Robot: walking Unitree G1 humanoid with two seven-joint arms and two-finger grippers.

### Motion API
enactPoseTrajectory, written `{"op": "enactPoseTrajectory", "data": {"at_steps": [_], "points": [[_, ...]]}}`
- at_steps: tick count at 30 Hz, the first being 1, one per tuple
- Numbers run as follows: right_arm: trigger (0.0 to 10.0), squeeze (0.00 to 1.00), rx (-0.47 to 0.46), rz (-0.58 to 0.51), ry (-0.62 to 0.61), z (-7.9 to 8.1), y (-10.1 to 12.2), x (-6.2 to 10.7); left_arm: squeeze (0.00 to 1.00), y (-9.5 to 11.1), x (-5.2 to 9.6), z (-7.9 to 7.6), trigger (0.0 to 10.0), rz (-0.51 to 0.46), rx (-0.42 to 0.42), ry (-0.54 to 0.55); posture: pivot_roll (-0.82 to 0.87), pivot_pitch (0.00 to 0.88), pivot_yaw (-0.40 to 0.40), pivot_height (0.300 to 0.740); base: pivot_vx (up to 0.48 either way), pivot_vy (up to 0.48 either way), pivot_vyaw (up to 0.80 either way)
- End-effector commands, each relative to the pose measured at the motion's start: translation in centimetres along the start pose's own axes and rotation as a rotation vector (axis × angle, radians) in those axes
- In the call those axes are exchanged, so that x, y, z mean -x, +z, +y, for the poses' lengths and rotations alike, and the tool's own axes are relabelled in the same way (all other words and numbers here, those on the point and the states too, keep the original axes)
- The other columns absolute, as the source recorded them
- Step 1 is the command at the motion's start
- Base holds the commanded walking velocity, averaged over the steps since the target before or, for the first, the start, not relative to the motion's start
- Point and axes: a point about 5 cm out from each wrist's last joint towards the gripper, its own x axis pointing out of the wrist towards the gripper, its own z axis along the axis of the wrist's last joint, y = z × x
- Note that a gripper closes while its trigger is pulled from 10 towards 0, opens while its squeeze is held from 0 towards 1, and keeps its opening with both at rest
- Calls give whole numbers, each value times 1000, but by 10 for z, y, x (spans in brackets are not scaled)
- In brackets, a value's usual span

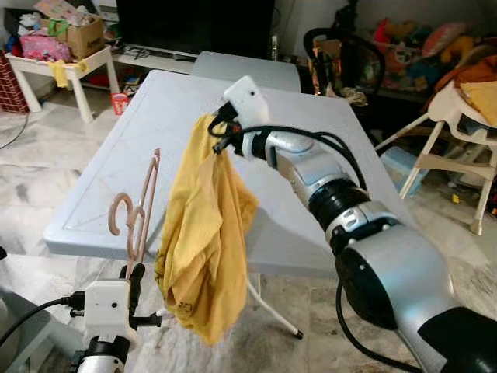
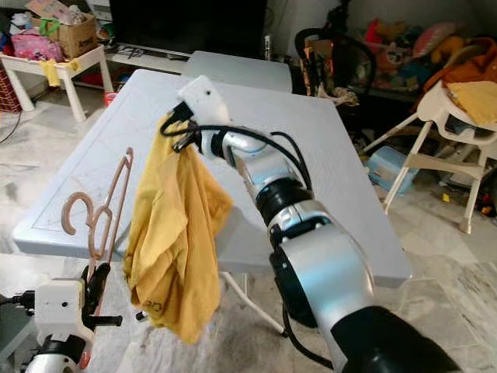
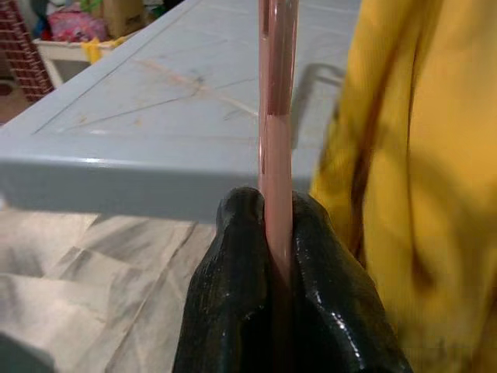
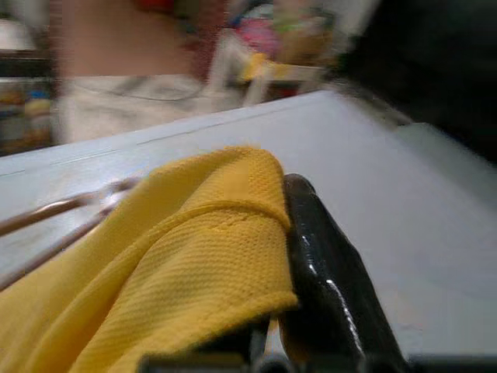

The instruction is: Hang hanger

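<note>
My left gripper (image 1: 136,273) is low at the near left, shut on the bottom of a pink hanger (image 1: 144,203) that stands upright, its hook toward the left. In the left wrist view the black fingertips (image 3: 233,233) pinch the pink hanger (image 3: 277,116). My right gripper (image 1: 220,129) reaches in from the right above the table, shut on the top of a yellow shirt (image 1: 206,233). The shirt hangs limp just right of the hanger, down past the table's near edge. In the right wrist view the yellow shirt (image 4: 194,256) drapes over a black finger (image 4: 326,272).
A pale grey folding table (image 1: 132,155) stands directly ahead, its white leg (image 1: 272,311) on the marble floor. At the back left is a small white table (image 1: 70,66) with boxes, a dark screen (image 1: 194,23) behind. A high chair (image 1: 458,116) and toys crowd the right.
</note>
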Motion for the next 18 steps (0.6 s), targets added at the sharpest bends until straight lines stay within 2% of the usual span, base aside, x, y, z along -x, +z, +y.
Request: {"op": "enactPoseTrajectory", "data": {"at_steps": [1, 2, 3, 5, 6, 7, 8, 9, 12, 14, 18], "points": [[10000, 0, 41, -128, -280, -43, 42, 12, 0, 0, 3, 1, 10000, 7, -4, 15, 189, 28, -135, 740, 0, 0, 0], [10000, 0, 27, -165, -402, -60, 52, 20, 0, 1, 4, 1, 10000, 0, -4, 24, 190, 27, -134, 740, 0, 0, 0], [10000, 0, 20, -176, -435, -65, 55, 22, 0, 2, 4, 1, 10000, -3, -4, 28, 190, 27, -134, 740, 0, 0, 0], [10000, 0, 9, -253, -564, -87, 71, 36, 0, 11, 4, 7, 10000, -55, -41, 79, 193, 28, -134, 740, 0, 0, 0], [10000, 0, 9, -253, -564, -87, 71, 36, 0, 11, 4, 7, 10000, -55, -41, 79, 193, 28, -134, 740, 0, 0, 0], [10000, 0, 28, -311, -676, -106, 84, 51, 0, 17, 4, 10, 10000, -80, -52, 100, 198, 28, -132, 740, 0, 0, 0], [10000, 0, 54, -318, -711, -112, 87, 56, 0, 17, 4, 11, 10000, -78, -50, 97, 198, 29, -132, 740, 0, 0, 0], [10000, 0, 54, -318, -711, -112, 87, 56, 0, 17, 4, 11, 10000, -78, -50, 97, 198, 29, -132, 740, 0, 0, 0], [10000, 0, 134, -335, -805, -124, 93, 67, 0, 14, 4, 11, 10000, -65, -52, 92, 193, 29, -127, 740, 0, 0, 0], [10000, 0, 142, -341, -832, -129, 92, 72, 0, 13, 4, 10, 10000, -60, -51, 87, 188, 28, -125, 740, 0, 0, 0], [10000, 0, 135, -287, -798, -128, 67, 70, 0, 12, 2, 5, 10000, -55, -49, 79, 181, 30, -123, 740, 0, 0, 0]]}}
